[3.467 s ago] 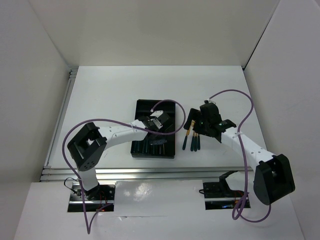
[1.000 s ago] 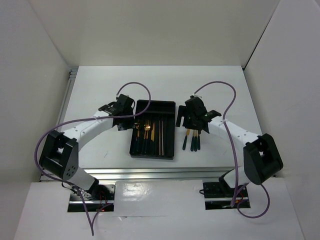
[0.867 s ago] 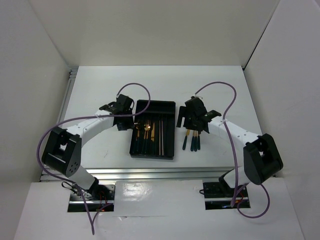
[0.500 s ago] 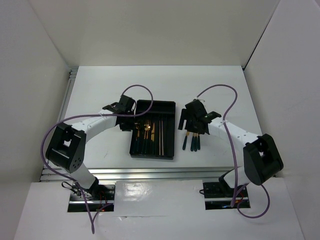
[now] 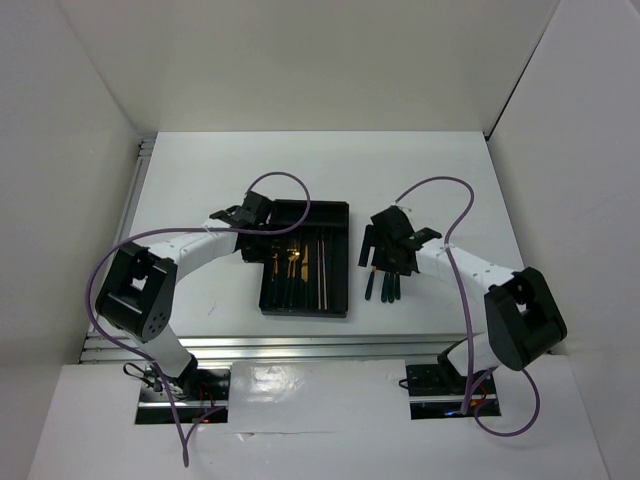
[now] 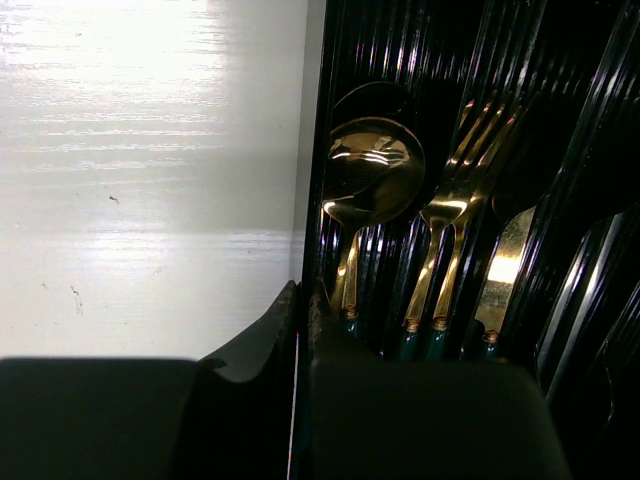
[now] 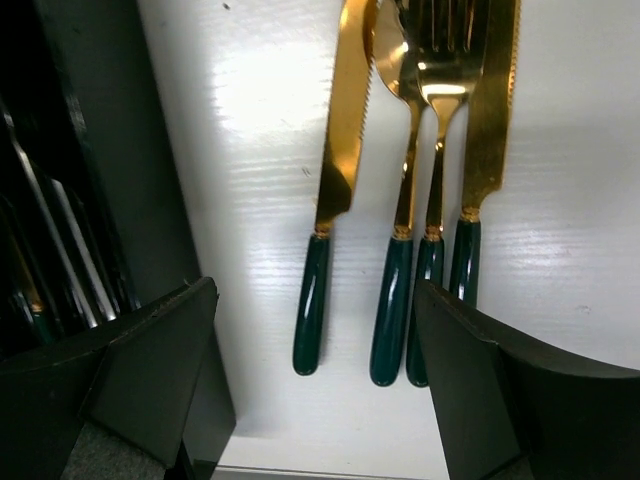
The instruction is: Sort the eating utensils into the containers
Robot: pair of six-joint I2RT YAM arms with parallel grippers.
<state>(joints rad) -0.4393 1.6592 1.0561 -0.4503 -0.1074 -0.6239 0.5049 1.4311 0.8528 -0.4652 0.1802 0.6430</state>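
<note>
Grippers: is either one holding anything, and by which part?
Yes. The left gripper is shut on the tray's left rim; the right gripper hangs open above four utensils.

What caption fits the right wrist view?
Open right tool over knife, spoon, fork and second knife lying beside the cutlery tray.

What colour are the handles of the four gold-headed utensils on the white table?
Dark green handles, clearest in the right wrist view.

Left gripper point(image 6: 302, 296): jaws now shut on the rim, apart a second ago; stands at the left rim of the tray point(image 5: 312, 205), off the middle where it hung earlier.
Spoon point(image 6: 375, 170) and forks point(image 6: 460, 190) in tray: now uncovered.
Right gripper point(image 7: 315, 288): sits a little left and lower over the loose utensils point(image 5: 386, 288).
</note>
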